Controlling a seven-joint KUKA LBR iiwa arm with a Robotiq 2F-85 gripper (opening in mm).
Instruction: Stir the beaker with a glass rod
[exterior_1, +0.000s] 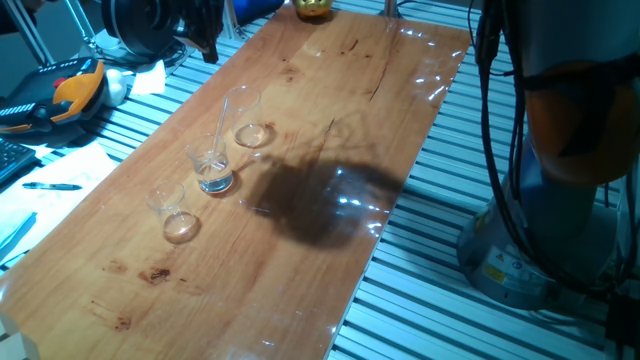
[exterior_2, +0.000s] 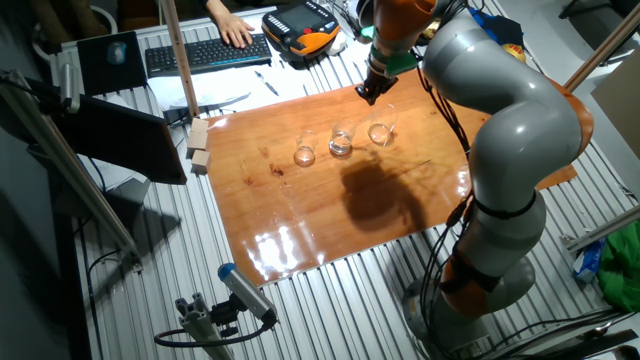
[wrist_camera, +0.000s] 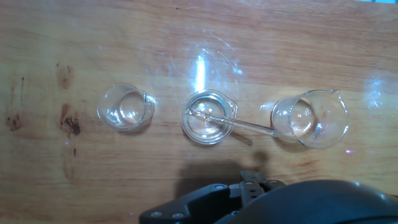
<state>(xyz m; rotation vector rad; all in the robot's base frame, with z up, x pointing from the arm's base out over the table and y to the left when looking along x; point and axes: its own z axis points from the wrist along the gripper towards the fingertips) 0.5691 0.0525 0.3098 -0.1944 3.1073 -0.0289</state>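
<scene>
Three clear beakers stand in a row on the wooden table (exterior_1: 330, 120). The beaker (exterior_1: 212, 172) is the middle one, with a bright base; it also shows in the other fixed view (exterior_2: 341, 141) and the hand view (wrist_camera: 208, 117). The glass rod (exterior_1: 222, 128) stands in it, leaning towards the taller beaker (exterior_1: 246, 118); in the hand view the rod (wrist_camera: 239, 124) reaches across to that beaker's rim. My gripper (exterior_2: 370, 92) hangs above the row, apart from the rod, fingers shut and empty. It is in both fixed views.
The smaller beaker (exterior_1: 174, 210) stands at the row's other end (wrist_camera: 125, 107). The arm's shadow (exterior_1: 315, 200) lies beside the beakers. Two wooden blocks (exterior_2: 198, 145) sit at the table's edge. A keyboard (exterior_2: 205, 52) and a pendant (exterior_2: 305, 28) lie beyond it.
</scene>
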